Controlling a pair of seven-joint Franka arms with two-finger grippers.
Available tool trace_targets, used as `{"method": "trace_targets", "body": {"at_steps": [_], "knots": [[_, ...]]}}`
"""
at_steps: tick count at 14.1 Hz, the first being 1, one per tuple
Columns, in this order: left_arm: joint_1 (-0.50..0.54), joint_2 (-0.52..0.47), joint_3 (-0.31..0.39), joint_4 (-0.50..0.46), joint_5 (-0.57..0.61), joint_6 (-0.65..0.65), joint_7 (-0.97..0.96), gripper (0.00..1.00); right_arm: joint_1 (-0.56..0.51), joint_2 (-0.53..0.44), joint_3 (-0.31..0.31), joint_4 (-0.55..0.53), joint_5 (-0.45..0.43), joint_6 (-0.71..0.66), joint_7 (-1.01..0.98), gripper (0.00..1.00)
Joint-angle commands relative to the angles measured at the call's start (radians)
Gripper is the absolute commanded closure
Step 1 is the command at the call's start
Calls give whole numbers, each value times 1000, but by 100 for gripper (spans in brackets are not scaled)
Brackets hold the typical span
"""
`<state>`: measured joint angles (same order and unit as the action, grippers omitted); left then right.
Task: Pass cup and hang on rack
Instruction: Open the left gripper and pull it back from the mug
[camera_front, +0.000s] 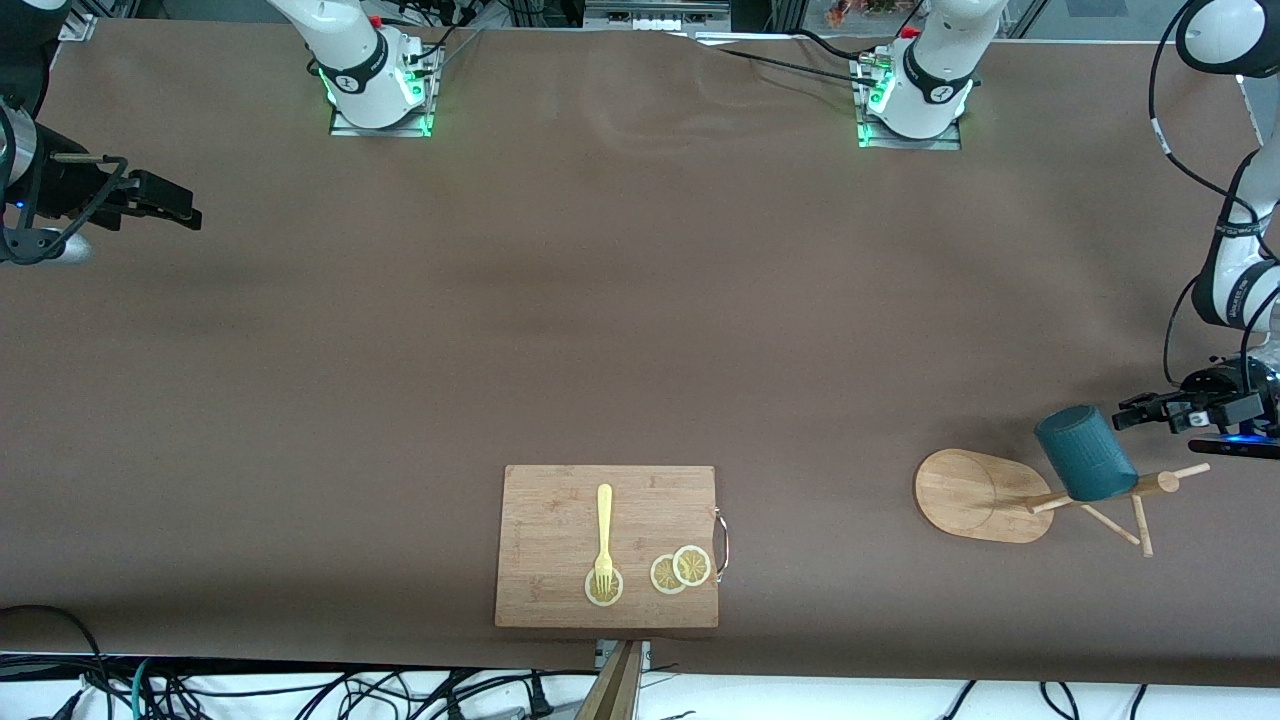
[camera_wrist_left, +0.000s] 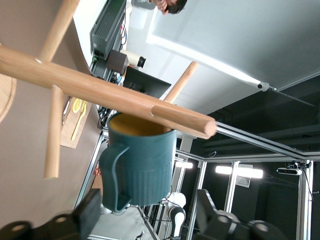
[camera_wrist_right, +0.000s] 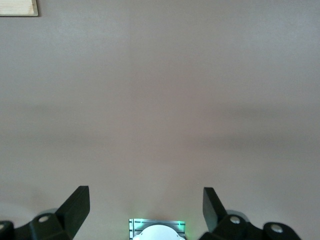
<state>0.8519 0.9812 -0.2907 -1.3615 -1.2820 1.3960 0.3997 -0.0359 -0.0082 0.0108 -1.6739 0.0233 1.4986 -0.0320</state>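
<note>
The cup (camera_front: 1085, 453) hangs on a peg of the rack (camera_front: 985, 495), which stands toward the left arm's end of the table (camera_front: 640, 330). The board (camera_front: 607, 546) lies near the front camera, mid-table, bearing a fork (camera_front: 604, 535) and three lemon slices (camera_front: 681, 570).

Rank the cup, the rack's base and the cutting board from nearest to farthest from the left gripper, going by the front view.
Left gripper, open beside the rack:
1. cup, hanging on a peg right by it.
2. rack's base, on the table past the cup.
3. cutting board, mid-table, nearer the right arm's end.
</note>
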Motion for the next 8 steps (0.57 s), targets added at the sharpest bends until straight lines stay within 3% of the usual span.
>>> {"method": "trace_targets", "body": {"at_steps": [1, 8], "knots": [[68, -34, -10, 12, 146, -18, 112, 0, -4, -3, 4, 3, 12, -11, 4, 0], [119, -257, 21, 8, 492, -124, 376, 0, -4, -3, 4, 3, 12, -11, 3, 0]]}}
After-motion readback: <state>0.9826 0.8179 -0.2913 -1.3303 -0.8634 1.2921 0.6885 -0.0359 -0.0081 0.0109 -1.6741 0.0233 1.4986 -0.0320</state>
